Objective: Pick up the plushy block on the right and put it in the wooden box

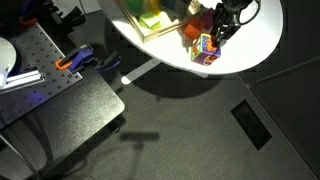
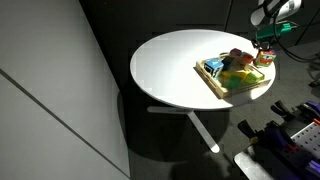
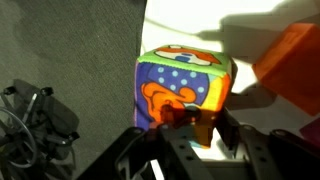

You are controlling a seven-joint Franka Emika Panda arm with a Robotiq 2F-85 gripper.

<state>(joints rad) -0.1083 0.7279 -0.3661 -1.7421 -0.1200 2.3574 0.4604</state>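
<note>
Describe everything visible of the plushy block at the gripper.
The plushy block is a soft fabric cube: a blue white-dotted face bearing an orange figure, a green side, an orange-patterned top. It is upright near the edge of the white table, beside the wooden box. The gripper has its jaws flanking the lower part; whether they pinch it cannot be told.

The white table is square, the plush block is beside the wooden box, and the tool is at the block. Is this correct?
Not quite: the table is round, not square; both exterior views show it. The rest stands: white table, plush block beside the wooden box, tool at the block.
</note>
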